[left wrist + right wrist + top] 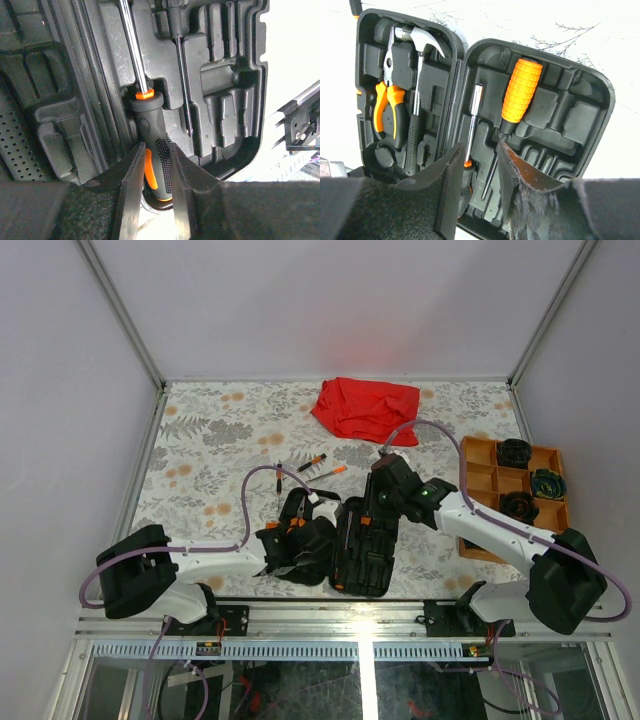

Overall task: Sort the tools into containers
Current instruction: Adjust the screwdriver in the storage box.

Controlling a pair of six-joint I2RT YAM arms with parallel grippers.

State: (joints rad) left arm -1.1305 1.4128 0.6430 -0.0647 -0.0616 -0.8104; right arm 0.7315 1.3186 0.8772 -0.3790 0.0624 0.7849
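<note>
The black case (365,560) lies open near the table's front edge. Pliers (390,107) and a steel-headed hammer (417,75) sit in its left half, and an orange-handled screwdriver (521,89) rests in the right half. My left gripper (156,145) is shut on the black-and-orange handle of a screwdriver (150,115) that lies along a slot by the hinge. My right gripper (479,146) hangs open above the case's far end (385,490), holding nothing. Other screwdrivers (318,466) lie on the table behind the case. The orange tray (480,480) stands at the right.
A red cloth (365,408) is crumpled at the back centre. Dark round items (516,452) fill some tray compartments. White walls enclose the flowered table (210,440) on three sides. The left arm's purple cable (255,485) loops over the table left of the case.
</note>
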